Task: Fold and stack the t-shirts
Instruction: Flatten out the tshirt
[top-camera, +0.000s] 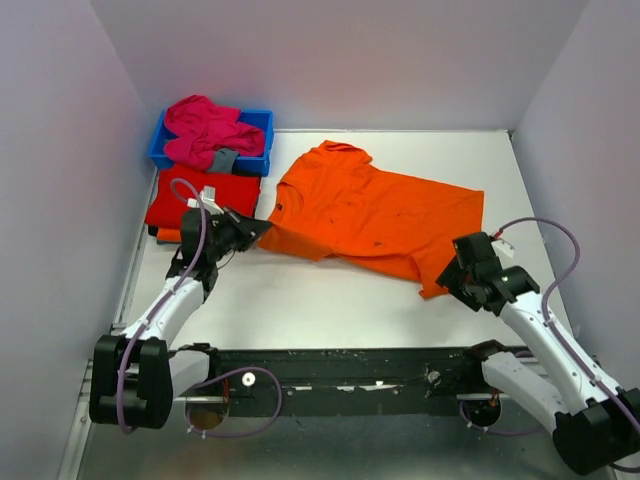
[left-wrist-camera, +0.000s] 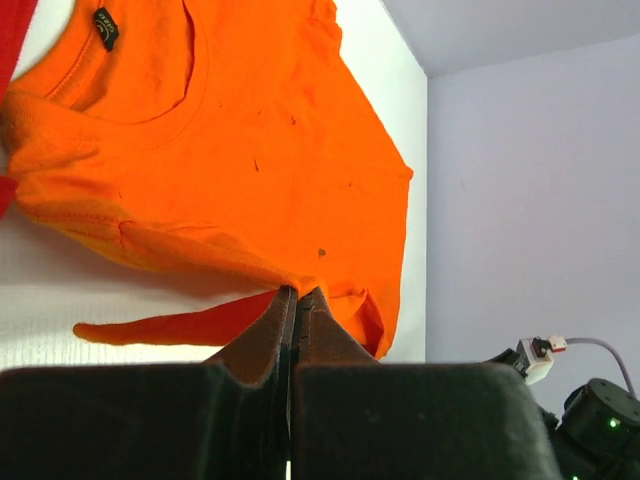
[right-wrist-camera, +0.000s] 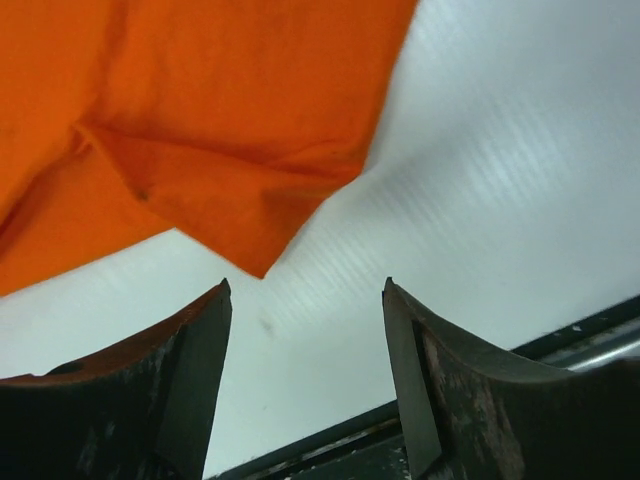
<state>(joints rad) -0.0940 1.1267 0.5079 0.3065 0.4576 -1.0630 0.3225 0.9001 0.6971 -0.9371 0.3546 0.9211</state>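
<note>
An orange t-shirt (top-camera: 375, 210) lies spread on the white table, collar toward the back left. My left gripper (top-camera: 262, 228) is shut on its left sleeve edge; in the left wrist view the orange cloth (left-wrist-camera: 230, 150) is pinched at the fingertips (left-wrist-camera: 298, 294). My right gripper (top-camera: 450, 277) is open and empty, just in front of the shirt's near right corner (right-wrist-camera: 262, 268), not touching it. A folded red t-shirt (top-camera: 205, 198) lies at the back left. A magenta-pink t-shirt (top-camera: 205, 128) is heaped in the blue bin (top-camera: 262, 122).
A small grey cloth piece (top-camera: 224, 160) hangs at the bin's front. Grey walls close in the table on the left, back and right. A black rail (top-camera: 350, 370) runs along the near edge between the arm bases.
</note>
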